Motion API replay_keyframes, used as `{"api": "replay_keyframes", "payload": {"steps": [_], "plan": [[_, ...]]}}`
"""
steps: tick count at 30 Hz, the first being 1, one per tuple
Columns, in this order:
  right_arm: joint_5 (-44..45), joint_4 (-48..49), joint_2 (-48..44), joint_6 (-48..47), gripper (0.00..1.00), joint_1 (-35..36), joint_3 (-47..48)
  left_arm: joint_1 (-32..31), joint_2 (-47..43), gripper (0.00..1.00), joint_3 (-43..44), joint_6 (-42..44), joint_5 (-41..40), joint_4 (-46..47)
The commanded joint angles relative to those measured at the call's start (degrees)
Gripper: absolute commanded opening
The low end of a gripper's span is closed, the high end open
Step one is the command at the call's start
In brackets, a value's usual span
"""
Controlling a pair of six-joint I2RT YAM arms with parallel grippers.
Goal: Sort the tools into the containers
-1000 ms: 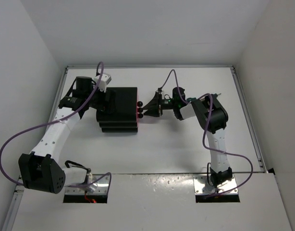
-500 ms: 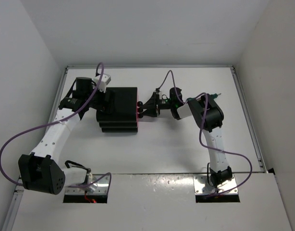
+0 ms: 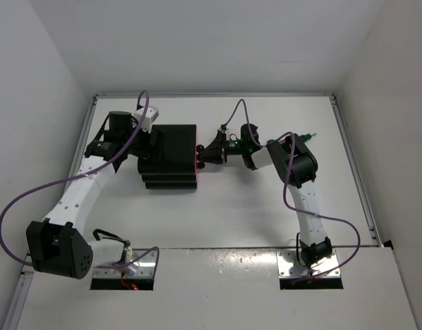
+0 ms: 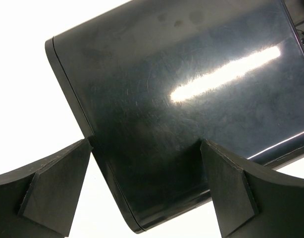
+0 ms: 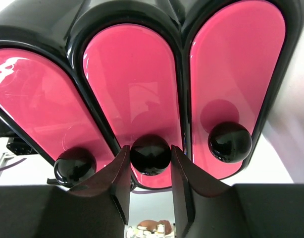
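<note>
**Right Fingers on the Middle Knob**

My right gripper (image 5: 150, 148), narrowed, pinches the middle knob (image 5: 150, 157) on the cabinet (image 3: 170, 148) front, between its neighbours. The middle drawer (image 5: 137, 89), still shut, should slide straight out toward my right arm, over bare table (image 3: 252, 206). At the cabinet's rear, my left gripper (image 4: 144, 144) is over its top, wide open. A green-handled tool (image 3: 305, 137) lies well beyond the front.

The left gripper (image 4: 144, 146) is over the top of the glossy black cabinet (image 4: 181, 84), fingers spread wide.
</note>
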Motion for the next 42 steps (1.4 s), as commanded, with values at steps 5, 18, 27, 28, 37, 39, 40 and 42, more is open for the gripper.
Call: {"api": "replay_keyframes", "payload": {"steps": [5,18,27,28,37,39,40,42], "plan": [[-0.5,4.0,-0.6,-0.9,0.12,-0.5,-0.6,-0.8,-0.4,0.99,-2.1,-1.6,-1.3,-2.0],[-3.9,6.2,-5.5,-3.2,0.09,-7.9,-9.9,-0.8,-0.4,0.99,-2.6,-2.7,-3.5,-1.0],[-5.6,6.2,-6.0,-5.0,0.09,-11.2,-13.9,-0.8,-0.4,0.99,-2.6,-2.7,-3.5,-1.0],[-5.6,6.2,-6.0,-5.0,0.09,-11.2,-13.9,-0.8,-0.4,0.99,-2.6,-2.7,-3.5,-1.0],[-5.6,1.3,-5.5,-8.9,0.09,-12.8,-13.9,-0.8,-0.4,0.99,-2.6,-2.7,-3.5,-1.0],[-5.6,0.3,-5.5,-10.2,0.09,-13.4,-13.4,-0.8,-0.4,0.99,-2.6,-2.7,-3.5,-1.0],[-5.6,-0.4,-5.5,-10.2,0.09,-13.4,-13.4,-0.8,-0.4,0.99,-2.6,-2.7,-3.5,-1.0],[-6.1,-0.4,-5.5,-10.7,0.08,-14.0,-13.4,-0.8,-0.4,0.99,-2.6,-2.7,-3.5,-1.0]]}}
